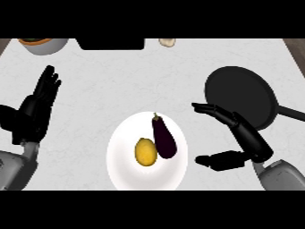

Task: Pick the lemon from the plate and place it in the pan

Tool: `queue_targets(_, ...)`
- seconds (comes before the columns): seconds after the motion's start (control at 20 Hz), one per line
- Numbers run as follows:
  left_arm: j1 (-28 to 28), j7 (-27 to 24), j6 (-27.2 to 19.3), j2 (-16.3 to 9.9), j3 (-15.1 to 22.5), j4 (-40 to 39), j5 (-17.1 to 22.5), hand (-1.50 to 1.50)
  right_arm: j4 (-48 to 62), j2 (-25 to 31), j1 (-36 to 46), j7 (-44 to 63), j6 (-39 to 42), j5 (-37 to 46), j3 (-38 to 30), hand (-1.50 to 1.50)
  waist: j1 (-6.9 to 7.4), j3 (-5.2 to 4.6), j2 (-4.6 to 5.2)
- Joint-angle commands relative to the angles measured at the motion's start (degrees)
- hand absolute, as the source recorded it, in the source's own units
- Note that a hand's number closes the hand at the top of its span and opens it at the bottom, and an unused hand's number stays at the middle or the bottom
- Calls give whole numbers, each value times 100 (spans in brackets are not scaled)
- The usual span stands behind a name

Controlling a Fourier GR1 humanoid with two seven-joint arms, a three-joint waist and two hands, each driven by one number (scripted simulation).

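lemon [146, 151] left of eggplant [164, 136] on plate [125, 170], pan [239, 96] to the right

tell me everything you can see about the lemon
The lemon is a small yellow oval with a smooth, matte-looking skin, whole and uncut. It lies on its side on the white plate, long axis running up and down the view, a little left of the plate's middle. A dark purple eggplant lies right beside it on its right, touching or nearly so. Neither hand touches it.
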State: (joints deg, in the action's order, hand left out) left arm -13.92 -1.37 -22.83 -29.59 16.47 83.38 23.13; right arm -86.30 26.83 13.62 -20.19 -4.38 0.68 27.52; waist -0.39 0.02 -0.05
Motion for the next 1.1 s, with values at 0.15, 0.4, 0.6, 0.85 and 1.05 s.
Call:
queue_targets(0.15,-15,-133,122,160,-102,-262,-35,0,-839,1342,967,1287,1158,339,-213,-150,27,-19,-6)
queue_targets(0.4,-95,-132,225,180,-122,-331,-183,0,-1911,1186,1703,3381,1780,133,-67,-150,27,-16,-13)
queue_targets(0.6,-219,-49,295,386,-183,-429,-256,0,-2161,579,2215,4102,1794,562,109,-150,47,-9,-9)
queue_targets(0.85,-130,137,400,311,-516,-136,-440,0,-1463,-191,2606,4187,2184,888,-54,-150,82,-4,5)
queue_targets(1.05,-174,-5,626,411,-648,-469,-432,0,-1475,-597,2785,4589,2722,411,8,-150,64,-6,9)
